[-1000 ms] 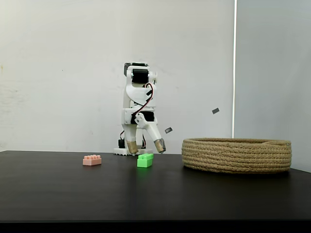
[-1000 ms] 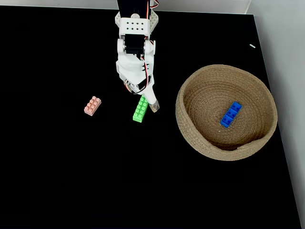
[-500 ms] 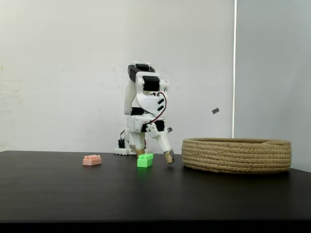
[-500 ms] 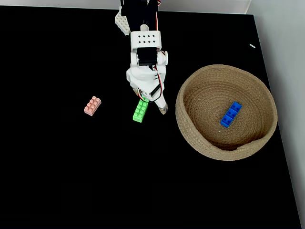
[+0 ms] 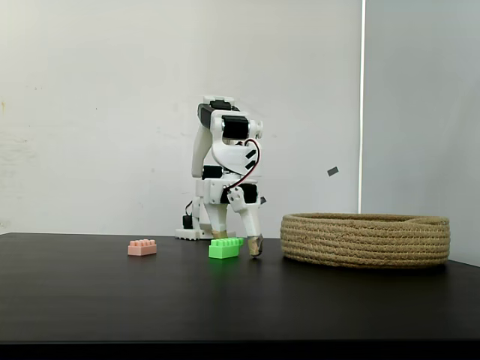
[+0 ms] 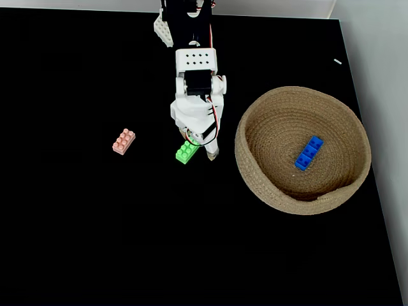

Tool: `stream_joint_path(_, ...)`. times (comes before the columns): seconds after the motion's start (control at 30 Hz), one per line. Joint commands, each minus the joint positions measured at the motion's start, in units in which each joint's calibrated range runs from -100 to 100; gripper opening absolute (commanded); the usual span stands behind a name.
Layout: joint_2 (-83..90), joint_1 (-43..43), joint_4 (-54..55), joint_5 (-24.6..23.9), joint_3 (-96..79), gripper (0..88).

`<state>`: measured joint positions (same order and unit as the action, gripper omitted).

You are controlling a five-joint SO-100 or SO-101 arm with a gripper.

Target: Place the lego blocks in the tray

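The green lego block [image 5: 225, 247] lies on the black table, and in a fixed view from above [image 6: 185, 152] its far end is hidden under the arm. My gripper [image 5: 236, 241] is down at the table and open, one finger on each side of that block [image 6: 200, 146]. The pink lego block [image 5: 142, 247] rests alone to the left [image 6: 123, 141]. To the right sits the tray [image 5: 365, 240], a round rope basket [image 6: 255, 121], with the blue lego block [image 6: 308, 153] lying inside.
The arm's white base [image 5: 196, 232] stands at the back of the table against a white wall. The table's right edge [image 6: 376, 191] runs just beyond the basket. Open black surface stretches across the front.
The gripper has dropped lower and its fingers have drawn closer around the green block. The block has turned and shifted slightly. Pink and blue blocks have not moved.
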<state>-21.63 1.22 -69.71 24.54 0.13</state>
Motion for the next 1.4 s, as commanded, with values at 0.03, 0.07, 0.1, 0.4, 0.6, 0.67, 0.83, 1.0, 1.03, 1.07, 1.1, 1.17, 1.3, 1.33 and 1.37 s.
stream_joint_path(0.03, 1.08, 0.67, -0.30, -0.73, -0.45, 0.2)
stream_joint_path(0.07, 1.25, 0.92, -0.13, -1.03, -0.36, 0.2)
stream_joint_path(0.1, 1.42, 1.00, 0.12, -1.47, -0.18, 0.1)
stream_joint_path(0.4, 10.88, -0.31, -15.54, -8.89, 9.22, 0.1)
stream_joint_path(0.6, 21.63, -7.16, -20.71, -19.83, 11.86, 0.2)
stream_joint_path(0.67, 23.52, -11.03, -18.79, -24.03, 12.41, 0.2)
stream_joint_path(0.83, 26.70, -22.33, -12.71, -31.89, 11.50, 0.2)
stream_joint_path(1.0, 30.14, -29.33, 3.03, -38.39, 2.47, 2.5)
stream_joint_path(1.03, 30.31, -30.08, 5.86, -39.17, 0.73, 5.4)
stream_joint_path(1.07, 30.31, -30.74, 7.61, -39.56, -0.36, 9.0)
stream_joint_path(1.1, 29.88, -31.15, 8.36, -39.51, -0.82, 13.2)
stream_joint_path(1.17, 28.42, -31.48, 8.70, -39.37, -0.73, 18.3)
stream_joint_path(1.3, 25.76, -30.90, 8.86, -39.41, 0.10, 24.2)
stream_joint_path(1.33, 25.50, -30.65, 9.03, -39.51, 0.28, 24.7)
stream_joint_path(1.37, 25.41, -30.57, 9.36, -40.00, 0.28, 26.9)
